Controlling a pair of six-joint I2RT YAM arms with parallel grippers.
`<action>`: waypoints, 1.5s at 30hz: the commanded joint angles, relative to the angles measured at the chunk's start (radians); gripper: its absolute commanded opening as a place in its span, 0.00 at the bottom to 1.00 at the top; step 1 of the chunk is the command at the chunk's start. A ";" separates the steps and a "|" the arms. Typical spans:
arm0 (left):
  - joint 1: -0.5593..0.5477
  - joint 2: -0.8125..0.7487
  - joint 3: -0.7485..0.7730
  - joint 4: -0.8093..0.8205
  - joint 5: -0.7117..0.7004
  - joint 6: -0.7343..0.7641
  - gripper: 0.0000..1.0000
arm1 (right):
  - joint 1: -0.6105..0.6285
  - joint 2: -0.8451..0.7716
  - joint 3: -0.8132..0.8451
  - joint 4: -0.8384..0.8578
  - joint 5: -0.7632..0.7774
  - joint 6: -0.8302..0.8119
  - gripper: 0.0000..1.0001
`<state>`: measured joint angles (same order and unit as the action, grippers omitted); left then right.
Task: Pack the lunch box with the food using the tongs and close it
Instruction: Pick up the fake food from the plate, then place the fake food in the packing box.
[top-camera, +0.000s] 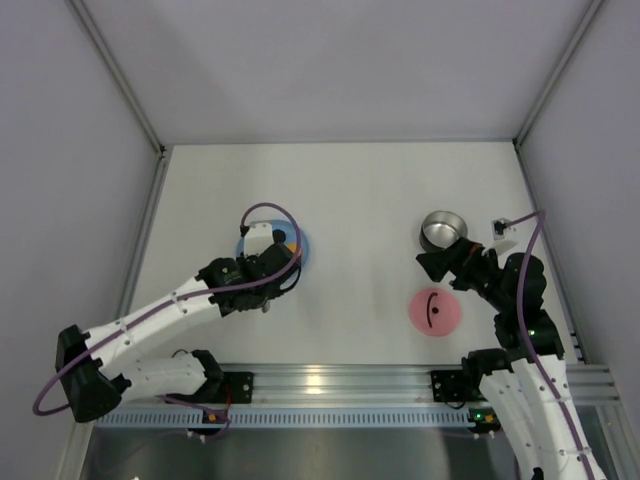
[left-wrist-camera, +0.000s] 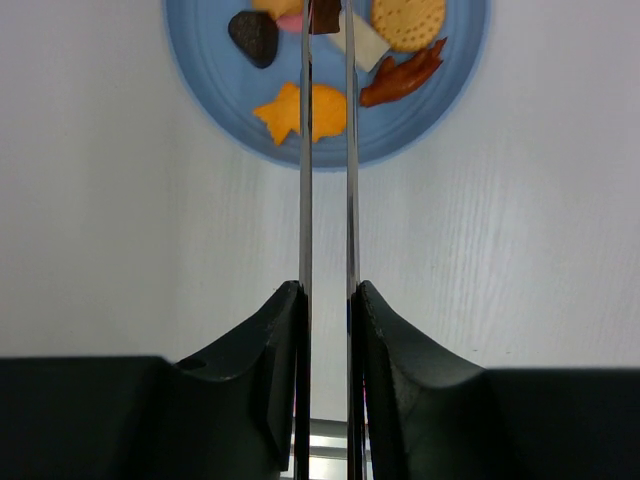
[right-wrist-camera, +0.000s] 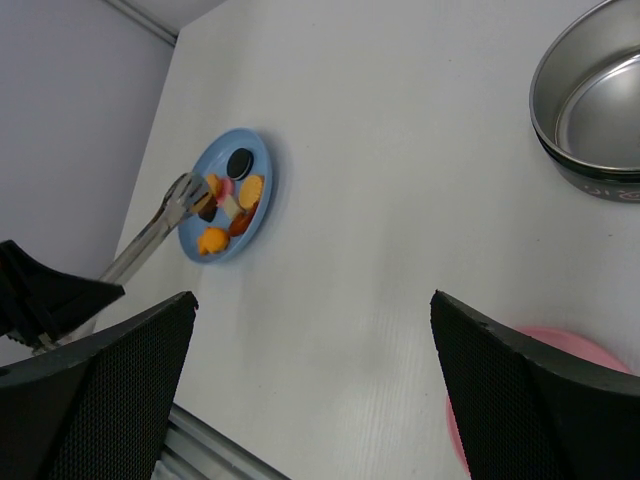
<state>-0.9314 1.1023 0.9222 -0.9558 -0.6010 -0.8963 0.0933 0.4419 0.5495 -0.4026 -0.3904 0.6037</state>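
Silver tongs (left-wrist-camera: 305, 200) are squeezed tight in the left gripper (left-wrist-camera: 327, 300), so their tips, out in front of it, seem to pinch a brown bit of food (left-wrist-camera: 325, 15) on the blue plate (left-wrist-camera: 420, 120). The right gripper (right-wrist-camera: 312, 330) is wide open and holds nothing. The lunch box (right-wrist-camera: 590, 100) sits just past it, maybe so it can be steadied.

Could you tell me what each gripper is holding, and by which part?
The left gripper clamps the tongs across both arms, far from their tips; the right gripper holds nothing.
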 joint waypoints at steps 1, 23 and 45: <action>-0.004 0.005 0.128 -0.001 -0.049 0.046 0.00 | -0.015 0.008 0.010 0.065 -0.010 -0.010 0.99; -0.110 0.579 0.670 0.454 0.242 0.272 0.00 | -0.017 -0.045 0.271 -0.349 0.488 -0.096 0.99; -0.145 0.860 0.813 0.663 0.415 0.313 0.11 | -0.015 -0.089 0.360 -0.446 0.550 -0.113 0.99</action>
<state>-1.0729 1.9640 1.6909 -0.3542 -0.1822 -0.5953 0.0929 0.3477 0.8845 -0.8318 0.1562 0.5117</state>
